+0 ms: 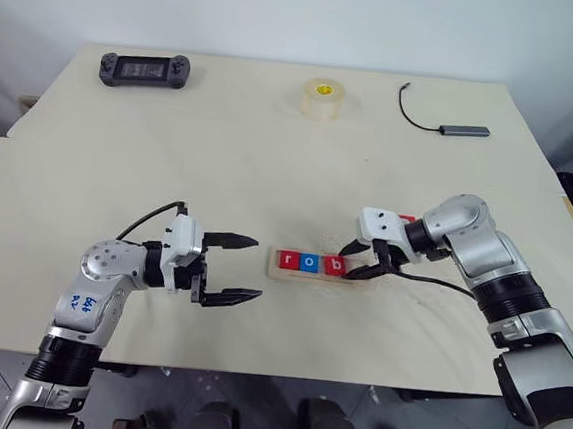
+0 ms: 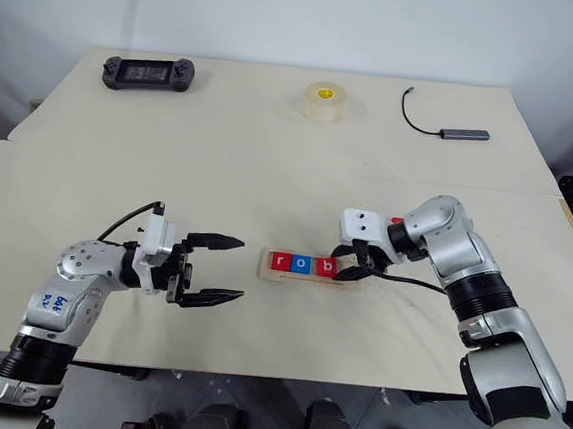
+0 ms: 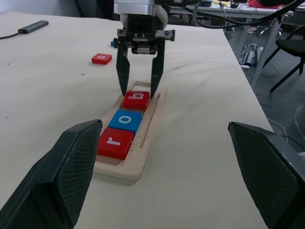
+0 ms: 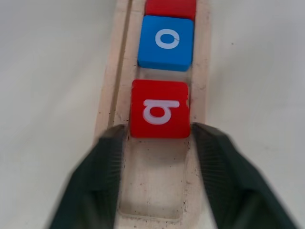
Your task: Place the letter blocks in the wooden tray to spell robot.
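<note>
The left wrist view shows a loose red o block [image 3: 101, 58] on the surface beyond the right pincer [image 3: 138, 89]. That pincer's spread fingers straddle the red b block [image 4: 160, 109] in the wooden tray [image 1: 283, 272], near the front edge. The left pincer [image 1: 245, 268] hangs wide, empty. A tape roll [image 1: 323, 98] sits by the far edge.

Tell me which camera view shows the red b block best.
The right wrist view: the red b block sits large in the wooden tray, letter readable, between the right pincer's fingers. The left wrist view shows it smaller, at the tips of those fingers; the eye views show it tiny.
</note>
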Action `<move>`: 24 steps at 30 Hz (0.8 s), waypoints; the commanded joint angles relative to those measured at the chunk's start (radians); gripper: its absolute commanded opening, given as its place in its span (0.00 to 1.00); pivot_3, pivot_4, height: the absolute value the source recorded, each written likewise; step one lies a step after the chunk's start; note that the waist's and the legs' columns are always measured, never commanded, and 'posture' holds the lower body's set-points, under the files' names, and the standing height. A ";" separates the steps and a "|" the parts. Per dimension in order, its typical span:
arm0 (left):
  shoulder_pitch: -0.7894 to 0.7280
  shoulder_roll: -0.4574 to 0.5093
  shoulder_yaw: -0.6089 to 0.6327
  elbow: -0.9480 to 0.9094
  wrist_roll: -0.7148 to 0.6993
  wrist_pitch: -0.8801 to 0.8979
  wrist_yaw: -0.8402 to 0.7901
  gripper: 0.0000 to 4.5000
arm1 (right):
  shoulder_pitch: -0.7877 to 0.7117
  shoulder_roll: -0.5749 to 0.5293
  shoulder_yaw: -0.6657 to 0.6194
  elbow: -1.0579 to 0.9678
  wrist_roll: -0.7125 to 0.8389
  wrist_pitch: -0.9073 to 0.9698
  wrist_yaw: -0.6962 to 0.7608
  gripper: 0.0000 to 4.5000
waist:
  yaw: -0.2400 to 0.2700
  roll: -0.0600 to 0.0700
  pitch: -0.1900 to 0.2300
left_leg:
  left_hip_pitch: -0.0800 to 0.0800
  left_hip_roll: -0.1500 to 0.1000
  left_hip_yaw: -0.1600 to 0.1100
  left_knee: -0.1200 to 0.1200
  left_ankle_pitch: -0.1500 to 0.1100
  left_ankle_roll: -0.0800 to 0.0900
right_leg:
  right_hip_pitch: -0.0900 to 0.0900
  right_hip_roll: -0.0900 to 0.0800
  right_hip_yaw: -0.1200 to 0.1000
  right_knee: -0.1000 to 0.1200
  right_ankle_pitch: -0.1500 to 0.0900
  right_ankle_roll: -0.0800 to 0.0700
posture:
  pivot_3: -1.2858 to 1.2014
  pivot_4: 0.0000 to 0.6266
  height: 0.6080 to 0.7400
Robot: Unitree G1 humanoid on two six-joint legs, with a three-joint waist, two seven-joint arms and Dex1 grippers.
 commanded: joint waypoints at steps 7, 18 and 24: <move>0.000 0.003 0.014 -0.024 -0.020 -0.007 0.001 1.00 | 0.070 -0.100 -0.120 -0.171 0.098 0.087 0.032 0.91 | 0.007 0.000 0.000 | -0.001 -0.001 -0.001 0.000 0.000 0.000 | 0.000 -0.001 0.000 0.000 0.000 0.000 | 0.52 0.24 1.00; 0.005 -0.004 0.006 -0.029 -0.021 -0.003 0.012 1.00 | 0.151 -0.116 -0.128 -0.146 0.067 0.052 -0.047 0.15 | -0.006 0.001 0.000 | 0.000 0.000 0.001 0.000 0.000 0.000 | -0.001 0.000 0.001 0.000 0.000 0.000 | 0.52 0.24 1.00; 0.003 0.000 0.006 -0.026 -0.020 -0.003 0.010 1.00 | 0.135 -0.064 -0.107 -0.140 0.055 0.087 -0.057 0.01 | 0.001 0.001 0.000 | 0.000 0.000 0.001 0.000 0.000 0.000 | -0.001 0.000 0.001 0.000 0.000 0.000 | 0.52 0.24 1.00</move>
